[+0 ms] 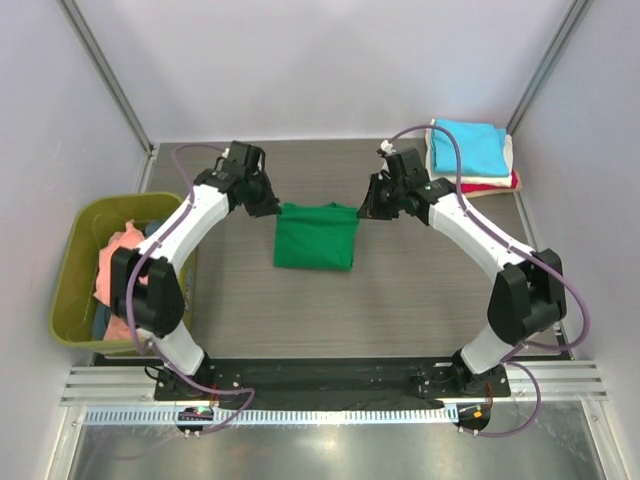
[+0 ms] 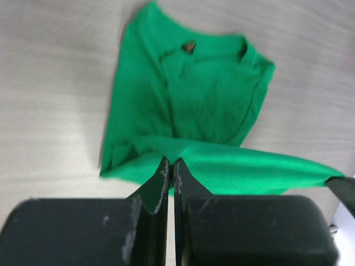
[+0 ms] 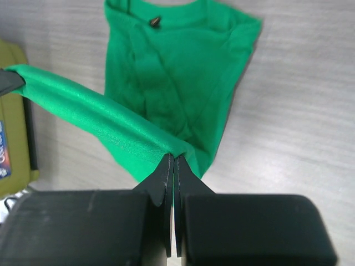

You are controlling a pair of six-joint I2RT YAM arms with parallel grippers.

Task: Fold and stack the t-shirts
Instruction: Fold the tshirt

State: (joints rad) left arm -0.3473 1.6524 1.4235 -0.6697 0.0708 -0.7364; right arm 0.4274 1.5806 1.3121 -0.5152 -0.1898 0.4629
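Note:
A bright green t-shirt (image 1: 315,238) lies partly folded on the middle of the table. My left gripper (image 1: 270,207) is shut on its far left corner, and my right gripper (image 1: 366,210) is shut on its far right corner. The far edge is lifted and stretched between them. In the left wrist view the gripper (image 2: 171,162) pinches green cloth (image 2: 199,105). In the right wrist view the gripper (image 3: 171,158) pinches it too (image 3: 177,72). A stack of folded shirts sits at the back right, with cyan (image 1: 468,146) on top, then cream and red (image 1: 495,186).
An olive-green tub (image 1: 78,262) stands on the table's left side, holding a salmon-pink shirt (image 1: 115,265) and darker cloth. The tub's corner also shows in the right wrist view (image 3: 11,111). Slanted frame posts stand at the back corners.

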